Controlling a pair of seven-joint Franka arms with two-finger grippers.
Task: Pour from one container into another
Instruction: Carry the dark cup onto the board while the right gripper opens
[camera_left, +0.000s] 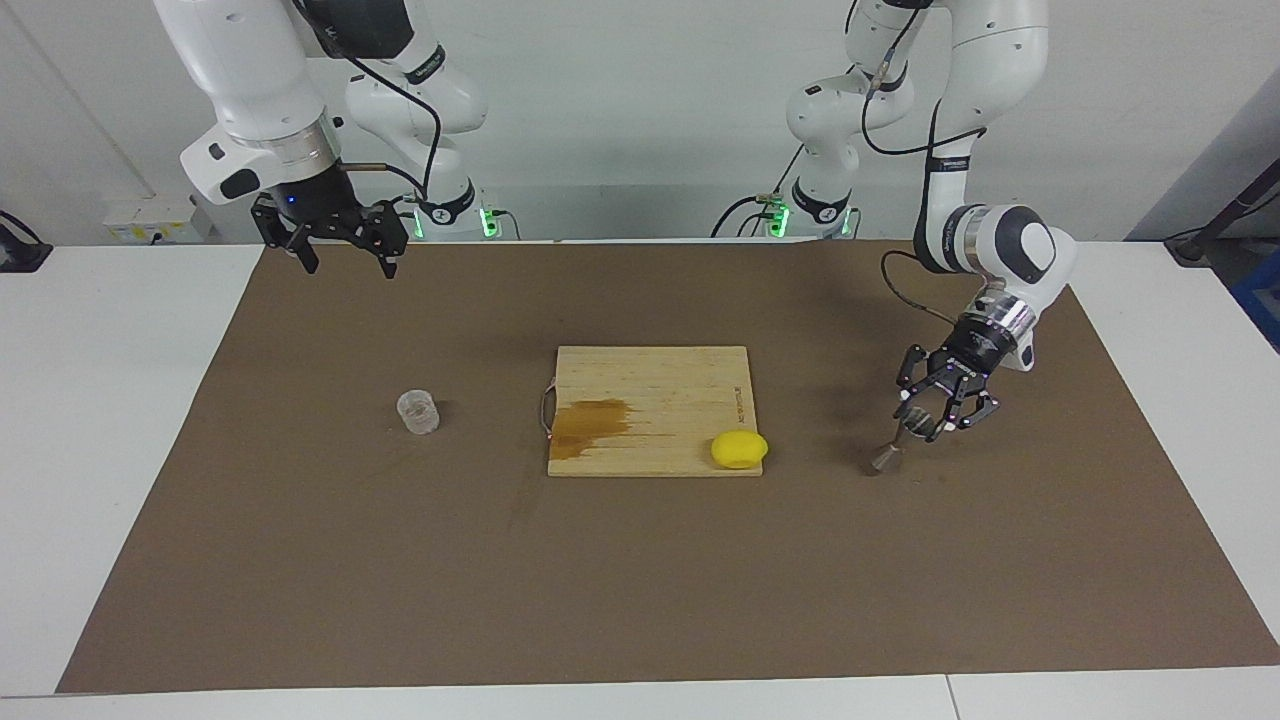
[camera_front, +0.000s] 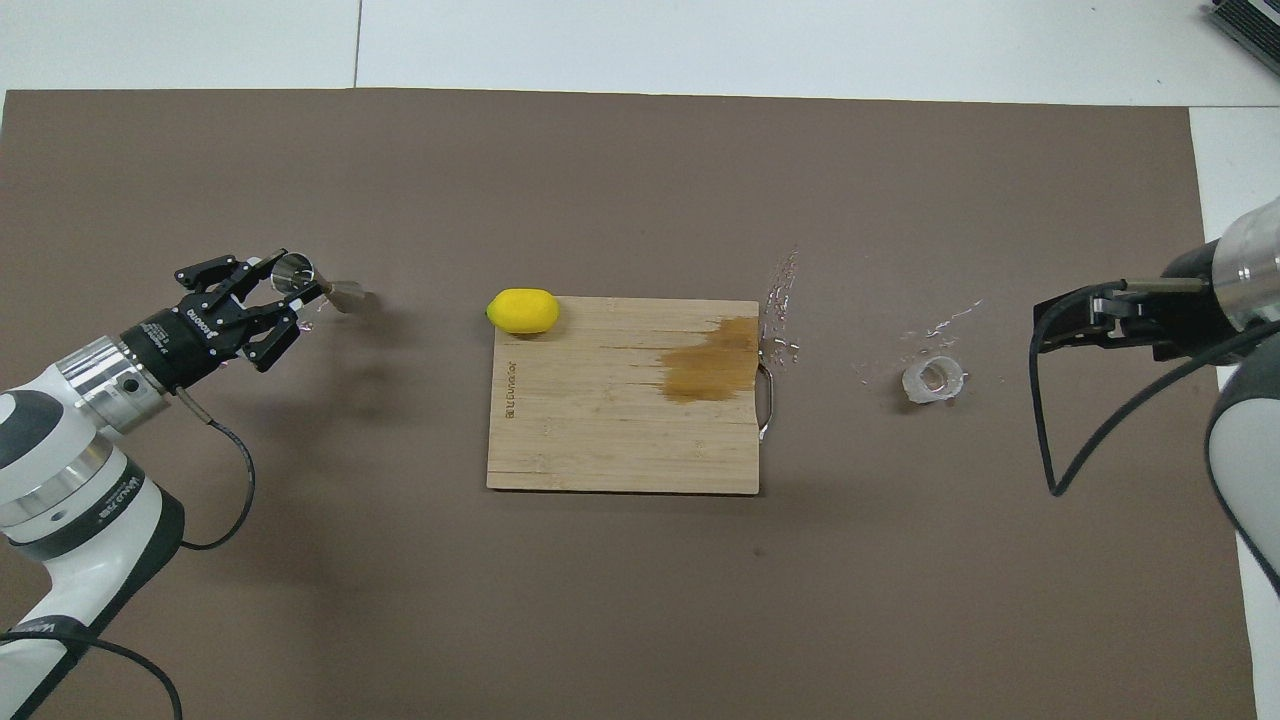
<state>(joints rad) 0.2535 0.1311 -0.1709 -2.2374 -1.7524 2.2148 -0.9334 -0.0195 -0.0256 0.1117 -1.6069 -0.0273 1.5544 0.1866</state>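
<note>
The small clear glass cup (camera_left: 418, 411) stands upright on the brown mat toward the right arm's end of the table; it also shows in the overhead view (camera_front: 933, 380). The steel jigger (camera_left: 888, 455) is toward the left arm's end, tilted, its lower cone off the mat. My left gripper (camera_left: 935, 412) is shut on the jigger's upper cone (camera_front: 294, 272). My right gripper (camera_left: 345, 262) hangs open and empty, high over the right arm's end of the mat, apart from the cup; it also shows in the overhead view (camera_front: 1045, 325).
A wooden cutting board (camera_left: 690, 375) with a dark wet stain (camera_left: 592, 425) lies mid-mat. A yellow lemon (camera_left: 739, 449) sits on the board's corner toward the jigger. Spilled drops (camera_front: 781, 300) glisten on the mat between board and cup.
</note>
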